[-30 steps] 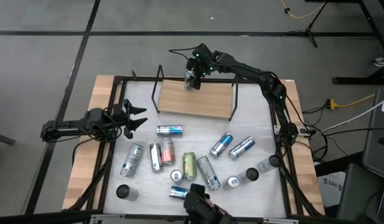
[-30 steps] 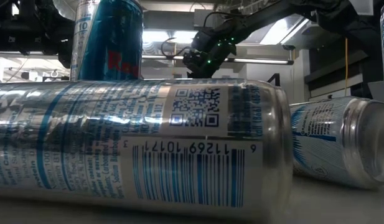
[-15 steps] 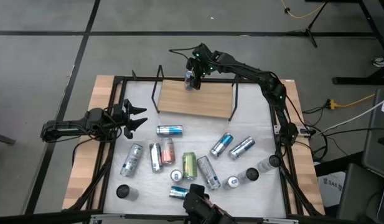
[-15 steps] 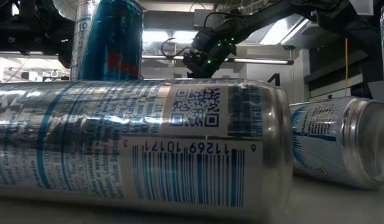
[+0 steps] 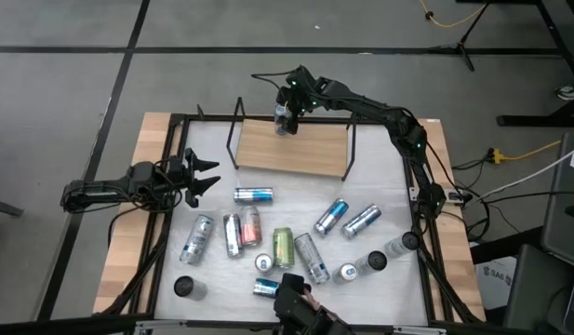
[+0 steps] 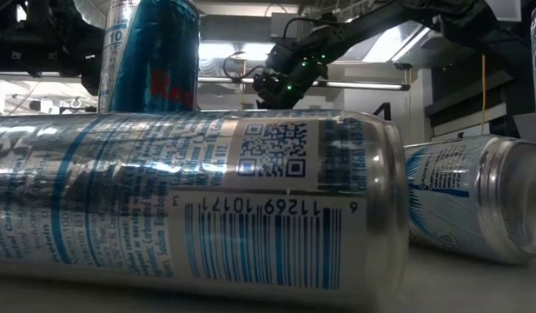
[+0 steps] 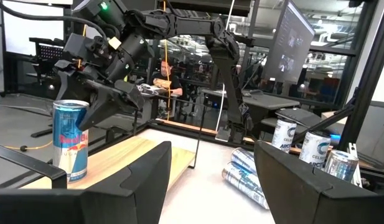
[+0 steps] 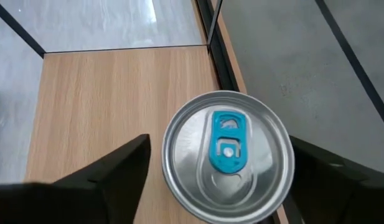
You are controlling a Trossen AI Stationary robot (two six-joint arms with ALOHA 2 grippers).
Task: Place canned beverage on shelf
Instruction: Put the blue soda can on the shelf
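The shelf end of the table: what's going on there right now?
The right tool hangs directly above a blue-tabbed can standing upright on the shelf, near its back edge. Its fingers are spread to either side of the can, not gripping it, so the can looks placed. The left tool waits open at the table's left side. About a dozen more cans remain on the table in front of the shelf, most lying down.

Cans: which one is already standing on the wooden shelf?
The blue-and-silver can with the blue pull tab, upright on the light wooden shelf board under the right gripper, whose fingers stand apart. All other cans are on the white tabletop.
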